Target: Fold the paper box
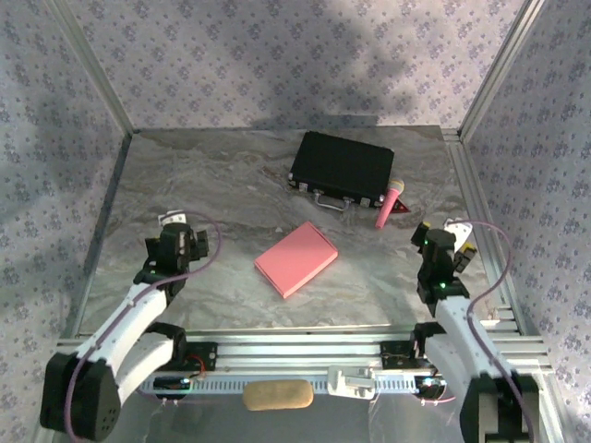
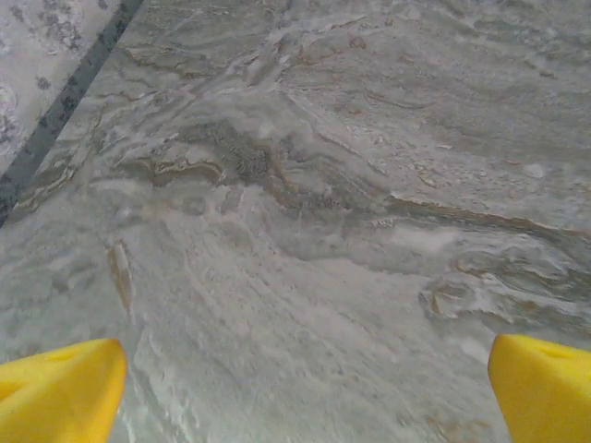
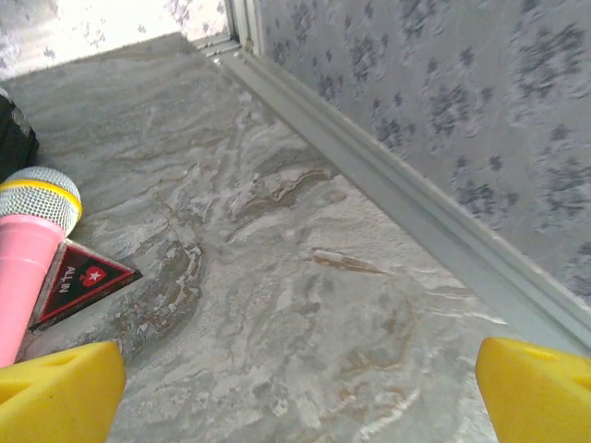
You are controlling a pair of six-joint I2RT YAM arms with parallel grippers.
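Paper box (image 1: 295, 259): plain salmon pink, centre frame. Case (image 1: 342, 166): black, upper centre. Microphone (image 3: 28, 268): pink body, yellow band, silver mesh head. Triangular tag (image 3: 83, 281) beside it: black with a red edge. Table (image 1: 185, 185): grey marble, brownish veins. Walls (image 1: 277, 55): pale lilac, small floral print. My left fingers (image 2: 60, 392) and right fingers (image 3: 540, 388): yellow. My arms (image 1: 129, 318): white, black joints.

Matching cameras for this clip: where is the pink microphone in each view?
Top external: pink microphone right of centre, by the black case's right corner.
Right wrist: microphone at the left edge, mesh head uppermost, beside a red triangular tag.
Left wrist: marbled tabletop, the landmark all three views share.
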